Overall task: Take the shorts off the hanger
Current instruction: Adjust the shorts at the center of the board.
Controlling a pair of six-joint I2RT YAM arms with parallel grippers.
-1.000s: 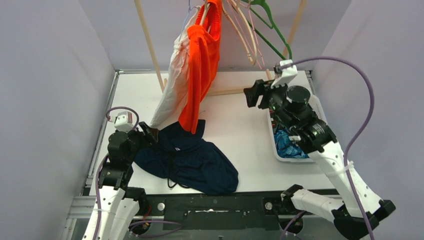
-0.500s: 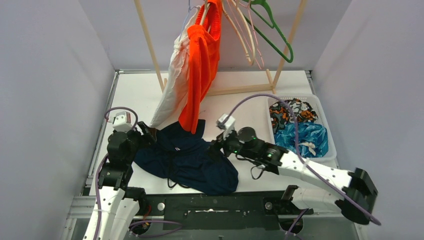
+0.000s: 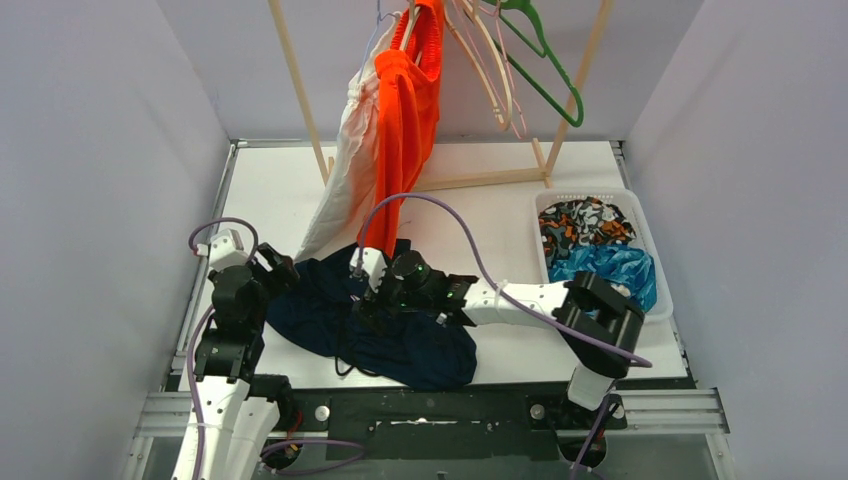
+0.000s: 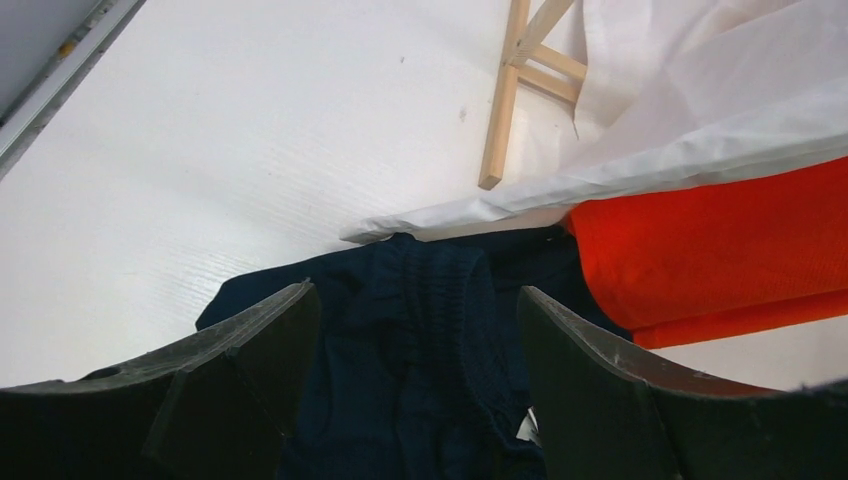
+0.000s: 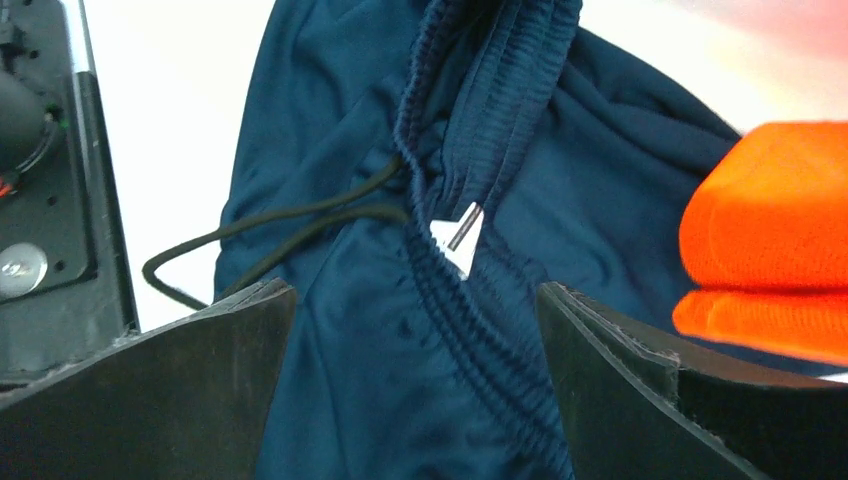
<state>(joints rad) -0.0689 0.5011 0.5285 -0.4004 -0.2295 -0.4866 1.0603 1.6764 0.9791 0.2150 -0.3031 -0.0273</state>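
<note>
Top view, as I see it: camouflage shorts (image 3: pixel 580 220) and blue patterned shorts (image 3: pixel 612 268) lie in the basket (image 3: pixel 541 215). Navy shorts (image 3: pixel 400 345) lie crumpled on the table (image 3: pixel 480 220). White shorts (image 3: pixel 345 170) and orange shorts (image 3: pixel 405 130) hang on the rack (image 3: pixel 300 90), not yet removed. The left gripper (image 4: pixel 417 295) and right gripper (image 5: pixel 415 290) hover over the navy pair, jaws apart, gripping nothing.

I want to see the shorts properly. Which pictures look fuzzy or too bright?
Top view: sharp and evenly lit, though the navy shorts look very dark. Left wrist view: the left hand has blurry dark fingers, and the white shorts look washed out. Right wrist view: the navy waistband is crisp, but the orange shorts are fuzzy and glowing.
</note>
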